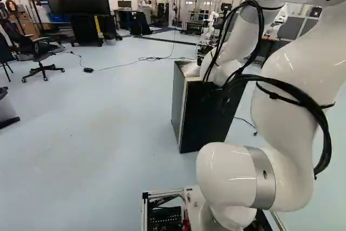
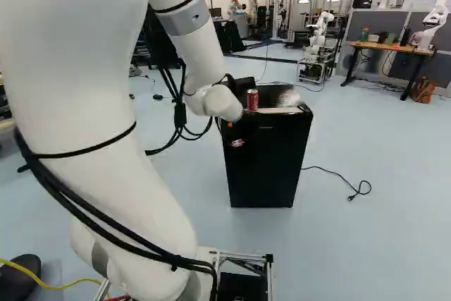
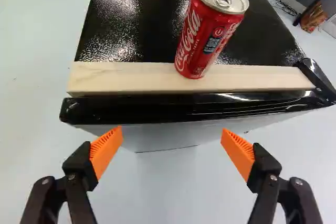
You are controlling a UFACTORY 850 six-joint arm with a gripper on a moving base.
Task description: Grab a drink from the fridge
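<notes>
In the right base view the gripper (image 2: 230,125) is at the upper front of the black fridge (image 2: 268,163), mostly lost against it. The wrist view shows the gripper (image 3: 172,144) open, its orange pads wide apart and nothing between them. Ahead of the fingers runs the fridge's black front top edge (image 3: 199,104), with a pale wooden strip (image 3: 131,77) along it. A red drink can (image 3: 210,30) stands upright on this strip, farther ahead than the fingertips. The fridge door looks shut; its inside is hidden.
Another robot (image 2: 318,37) stands beyond the fridge. A wooden desk (image 2: 391,48) with small items is at the right of the right base view, and a cable (image 2: 338,174) lies on the floor beside the fridge. An office chair (image 1: 38,55) stands far left in the left base view.
</notes>
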